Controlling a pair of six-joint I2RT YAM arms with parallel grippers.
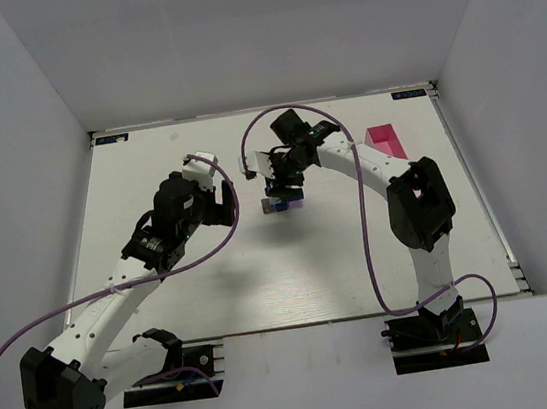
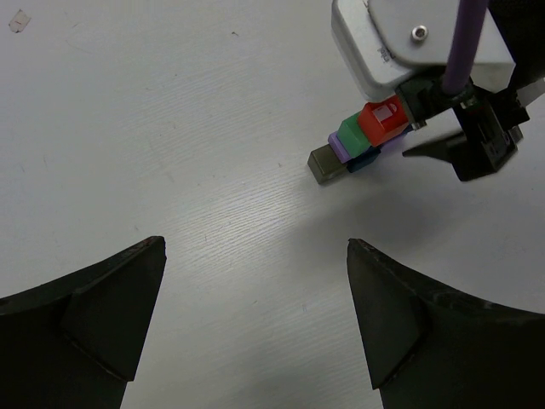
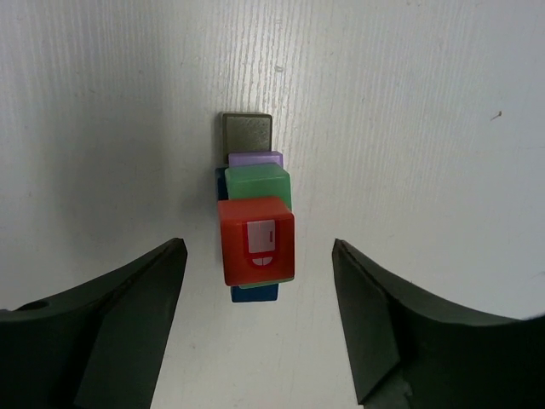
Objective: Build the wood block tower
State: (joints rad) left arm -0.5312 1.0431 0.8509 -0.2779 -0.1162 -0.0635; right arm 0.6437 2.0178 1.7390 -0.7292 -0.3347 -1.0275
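Note:
The wood block tower (image 3: 256, 240) stands on the white table, seen from above in the right wrist view. A red block with a white sticker is on top, and green (image 3: 258, 186), purple (image 3: 255, 158), dark grey (image 3: 247, 132) and blue (image 3: 255, 293) blocks show beneath it. My right gripper (image 3: 257, 244) hangs over the tower, open, with a gap to the red block on each side. In the top view the tower (image 1: 278, 203) is at mid-table under the right gripper (image 1: 285, 176). My left gripper (image 2: 255, 247) is open over bare table, with the tower (image 2: 366, 136) ahead of it.
A pink rectangular tray (image 1: 386, 142) lies at the back right, beside the right arm's forearm. The left gripper (image 1: 223, 201) sits a short way left of the tower. White walls enclose the table on three sides.

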